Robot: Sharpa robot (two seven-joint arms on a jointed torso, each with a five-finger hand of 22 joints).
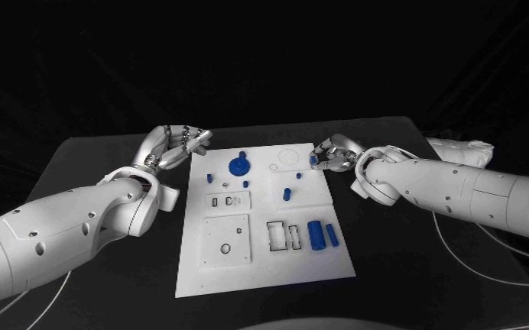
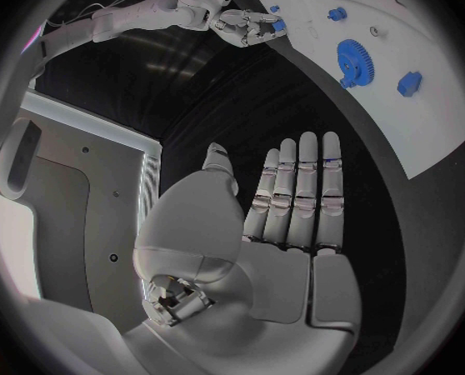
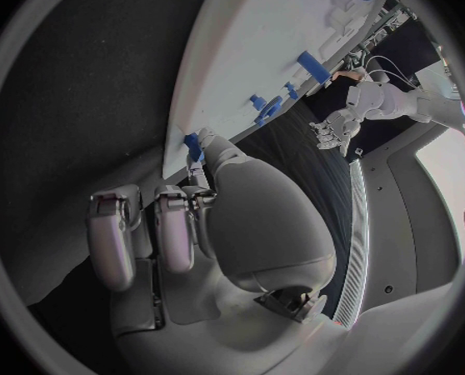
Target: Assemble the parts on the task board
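Head view: small blue part pinched at the board's far right edge

Right hand (image 1: 332, 156) grips a small blue part (image 1: 314, 160) in its fingers (image 3: 196, 168), above the task board (image 1: 264, 269) edge on the counter (image 1: 99, 158). Best to seat it slowly and squarely, watching alignment. Blue gear (image 1: 239, 166) stands nearby. Left hand (image 1: 176, 147) hovers beside the board, fingers straight, empty.

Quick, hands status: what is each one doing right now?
Left hand: open, fingers straight, holding nothing, beside the task board.
Right hand: pinching a small blue part at the board's edge.
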